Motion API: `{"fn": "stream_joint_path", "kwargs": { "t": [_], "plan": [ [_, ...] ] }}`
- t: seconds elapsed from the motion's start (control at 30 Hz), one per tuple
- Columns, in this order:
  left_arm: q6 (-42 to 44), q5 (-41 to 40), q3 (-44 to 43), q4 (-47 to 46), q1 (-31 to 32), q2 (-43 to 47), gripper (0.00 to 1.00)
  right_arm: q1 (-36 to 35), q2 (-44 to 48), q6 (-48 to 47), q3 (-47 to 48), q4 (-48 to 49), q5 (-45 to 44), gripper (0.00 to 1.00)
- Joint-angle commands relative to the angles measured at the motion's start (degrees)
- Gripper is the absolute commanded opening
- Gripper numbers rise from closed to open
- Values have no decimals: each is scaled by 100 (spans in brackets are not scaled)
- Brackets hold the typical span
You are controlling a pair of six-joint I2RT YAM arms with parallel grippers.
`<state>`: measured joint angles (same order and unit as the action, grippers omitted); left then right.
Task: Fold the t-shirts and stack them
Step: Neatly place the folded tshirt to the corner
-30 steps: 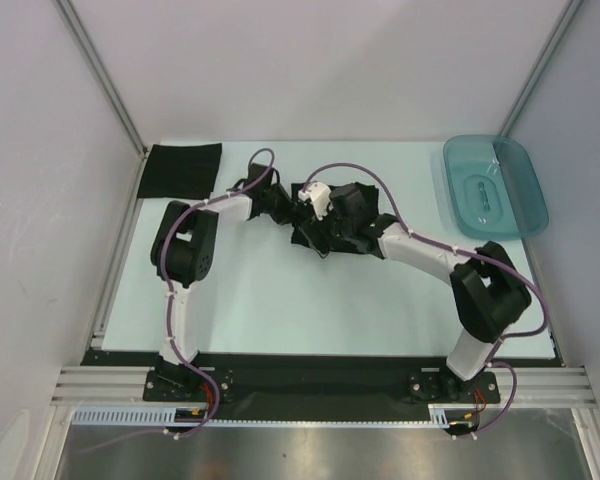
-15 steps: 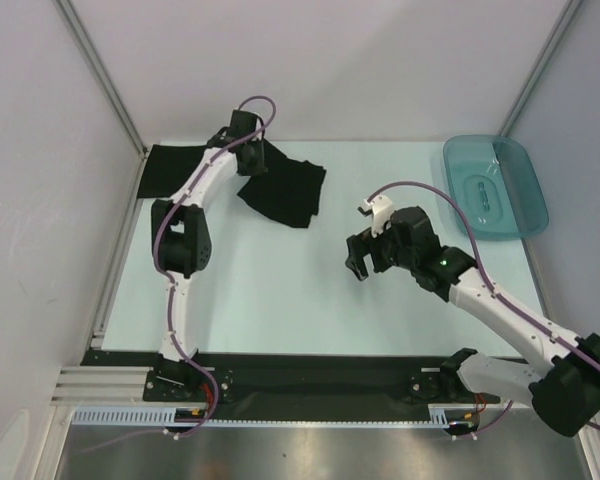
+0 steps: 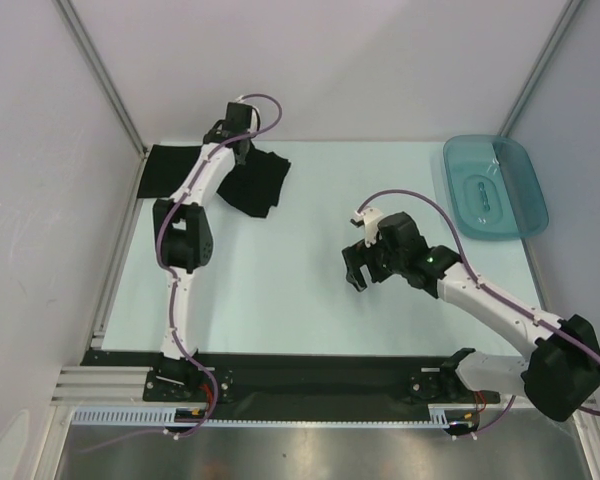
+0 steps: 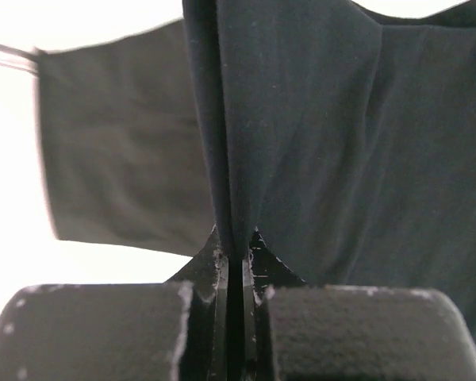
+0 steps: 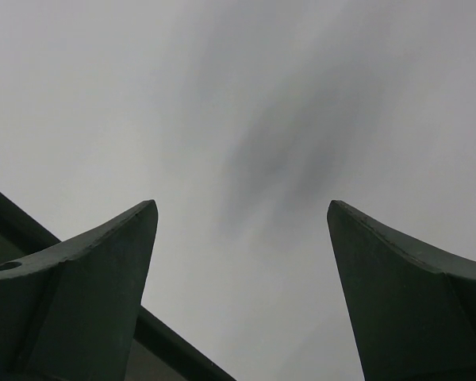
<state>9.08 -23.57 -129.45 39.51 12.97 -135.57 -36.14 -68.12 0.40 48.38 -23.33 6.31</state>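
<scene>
Pinches a fold of the hanging t-shirt (image 3: 255, 185) between the closed fingertips of the left gripper (image 4: 236, 258), cloth draping below and toward the other arm. Finds the folded t-shirt (image 3: 175, 172) flat just to that gripper's outer side, long axis left-right, tight against the table (image 3: 280, 300) corner, so little margin beyond it. Has the right gripper (image 3: 356, 266) spread wide, empty, well apart from both shirts over open table.

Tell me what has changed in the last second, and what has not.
The left fingers, shut on the black t-shirt, carried it from the middle toward the far left, near the folded t-shirt. The right fingers, open, left it and drew back rightward and nearer. The folded t-shirt and the teal tray stayed in place.
</scene>
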Motion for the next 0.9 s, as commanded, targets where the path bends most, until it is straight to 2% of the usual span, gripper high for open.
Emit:
{"fn": "stream_joint_path", "kwargs": {
  "t": [0.0,0.1,0.7,0.87],
  "plan": [
    [1016,-596,-230,-759,-154,618,0,107,-175,-14,295,-128,-103,94],
    [1043,-341,-230,-900,-321,681,0,221,-342,82,382,-58,-33,93],
    [1438,-1009,-37,-1621,-524,1023,0,362,-1045,162,637,145,187,93],
    [1412,-948,33,-1586,-638,1103,0,362,-1081,188,646,180,240,93]
  ]
}}
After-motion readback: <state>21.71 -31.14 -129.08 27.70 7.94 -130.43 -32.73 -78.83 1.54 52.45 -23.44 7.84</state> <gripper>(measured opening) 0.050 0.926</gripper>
